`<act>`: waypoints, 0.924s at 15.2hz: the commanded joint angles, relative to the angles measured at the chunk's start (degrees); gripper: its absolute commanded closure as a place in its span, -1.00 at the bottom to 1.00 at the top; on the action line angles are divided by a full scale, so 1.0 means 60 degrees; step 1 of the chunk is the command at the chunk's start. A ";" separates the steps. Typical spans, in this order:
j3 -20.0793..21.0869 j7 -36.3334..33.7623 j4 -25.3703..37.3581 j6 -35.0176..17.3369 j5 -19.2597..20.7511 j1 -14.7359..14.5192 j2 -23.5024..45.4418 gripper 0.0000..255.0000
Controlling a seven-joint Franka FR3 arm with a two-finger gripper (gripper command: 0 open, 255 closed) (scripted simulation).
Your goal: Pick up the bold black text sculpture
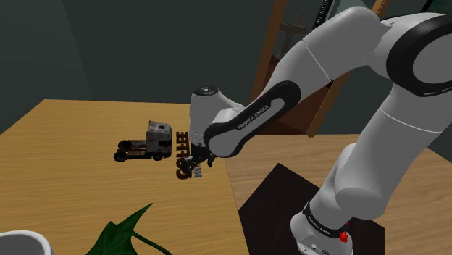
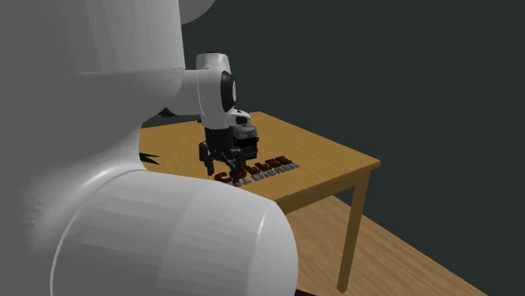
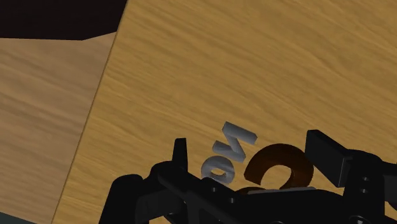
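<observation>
Wood covers the desk (image 1: 65, 138), and a dark grey-green wall stands behind it. We go from the shoulder view's left. First comes a white round pot (image 1: 22, 245) at the bottom corner, then a pointy green leaf (image 1: 124, 230). Further back sits a small dark toy truck with a grey cab (image 1: 145, 143).

Just beside the truck, on its right, lies the text sculpture of big black-brown block letters with a row of small grey letters (image 1: 182, 156). It lies flat on the desk, close to the desk's edge.

We think the sculpture is hard and stiff and will not bend. It looks thin and light. Its sides look smooth, so it could slip. We would pinch it across its short width, on a solid letter and not over a gap. A hold at the very end may let the long part tip down.

Next comes the all-black end effector (image 3: 249, 140), low over one end of the sculpture. Its two fingers are spread apart. The round brown letter and some grey letters sit between them. We cannot tell if a finger touches the letters. It is not pinching anything yet.
</observation>
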State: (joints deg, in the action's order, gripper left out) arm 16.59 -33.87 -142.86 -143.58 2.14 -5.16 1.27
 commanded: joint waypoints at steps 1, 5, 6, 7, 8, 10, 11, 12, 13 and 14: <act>-0.0012 -0.0094 -0.0066 -0.0285 0.0121 0.0003 0.0222 -1.00; -0.0044 -0.0237 -0.0104 -0.0631 0.0314 -0.0004 0.0548 -1.00; -0.0042 -0.0240 -0.0100 -0.0625 0.0313 -0.0006 0.0547 1.00; -0.0043 -0.0237 -0.0097 -0.0621 0.0313 -0.0005 0.0546 1.00; -0.0043 -0.0234 -0.0098 -0.0617 0.0310 -0.0004 0.0540 1.00; -0.0043 -0.0233 -0.0098 -0.0618 0.0311 -0.0004 0.0542 1.00; -0.0044 -0.0233 -0.0095 -0.0617 0.0311 -0.0004 0.0543 1.00; -0.0044 -0.0233 -0.0096 -0.0617 0.0311 -0.0003 0.0543 1.00; -0.0044 -0.0231 -0.0094 -0.0616 0.0311 -0.0003 0.0543 1.00; -0.0043 -0.0233 -0.0095 -0.0616 0.0310 -0.0004 0.0543 1.00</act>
State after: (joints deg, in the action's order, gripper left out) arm 16.39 -35.27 -143.39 -147.29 3.98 -5.22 4.47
